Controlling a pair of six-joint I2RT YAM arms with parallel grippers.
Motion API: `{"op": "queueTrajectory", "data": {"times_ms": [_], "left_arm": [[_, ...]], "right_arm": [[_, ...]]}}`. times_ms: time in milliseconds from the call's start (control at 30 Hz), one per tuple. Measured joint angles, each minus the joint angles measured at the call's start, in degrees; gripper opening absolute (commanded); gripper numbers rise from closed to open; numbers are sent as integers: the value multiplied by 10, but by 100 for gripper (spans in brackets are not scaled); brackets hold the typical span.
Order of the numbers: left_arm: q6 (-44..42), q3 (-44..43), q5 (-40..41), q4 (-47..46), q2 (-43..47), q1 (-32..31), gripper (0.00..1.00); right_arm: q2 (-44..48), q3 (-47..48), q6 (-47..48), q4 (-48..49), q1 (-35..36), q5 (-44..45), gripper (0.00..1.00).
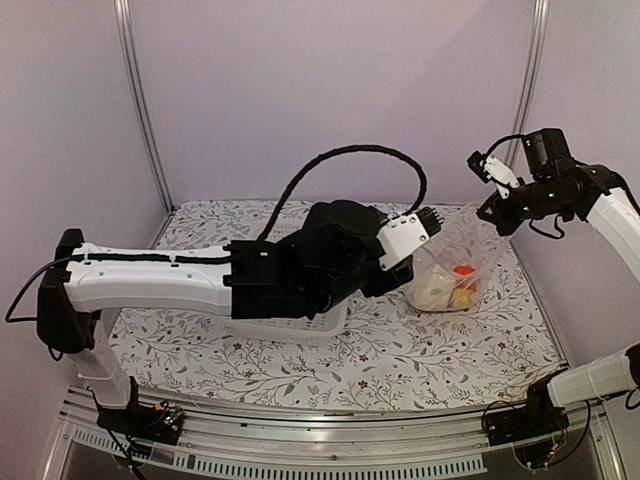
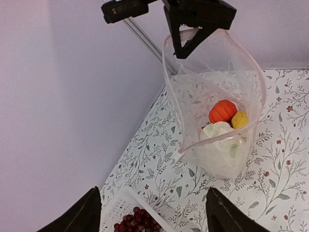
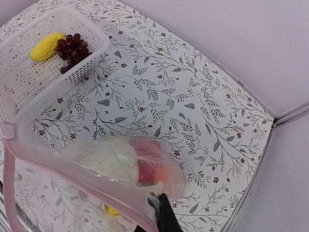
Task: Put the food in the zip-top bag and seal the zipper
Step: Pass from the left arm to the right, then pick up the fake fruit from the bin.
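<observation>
While the right gripper [image 1: 497, 212] pinches the zip-top bag [image 2: 193, 92] by its top edge at the far right, mouth gaping leftward, the left gripper [image 2: 152, 212] hangs spread just left of it, to the right of the basket [image 3: 29, 87] where the grape bunch [image 3: 71, 48] and a yellow piece [image 3: 47, 46] lie.

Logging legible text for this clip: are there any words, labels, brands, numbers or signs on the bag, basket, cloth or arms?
No text can be read in any view.
zip-top bag: clear plastic, no print visible.
basket: plain white, no label.
tablecloth: leaf-and-sprig pattern only.
left arm and right arm: no legible markings.
</observation>
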State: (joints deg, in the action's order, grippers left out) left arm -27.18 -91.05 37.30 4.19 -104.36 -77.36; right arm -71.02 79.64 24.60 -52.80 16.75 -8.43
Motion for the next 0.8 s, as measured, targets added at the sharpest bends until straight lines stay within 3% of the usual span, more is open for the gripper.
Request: {"op": "queueTrajectory", "data": {"times_ms": [367,633,800], "left_arm": [[209,133,-28,73,106,145,75],[351,154,-123,154,125,290,70],[397,166,-151,176,116,332,62]], "right_arm": [[-32,45,-6,40,-38,48,0],[-15,-11,-13,54,-38,-12,0],[20,-55,-12,50,-38,-52,0]]}}
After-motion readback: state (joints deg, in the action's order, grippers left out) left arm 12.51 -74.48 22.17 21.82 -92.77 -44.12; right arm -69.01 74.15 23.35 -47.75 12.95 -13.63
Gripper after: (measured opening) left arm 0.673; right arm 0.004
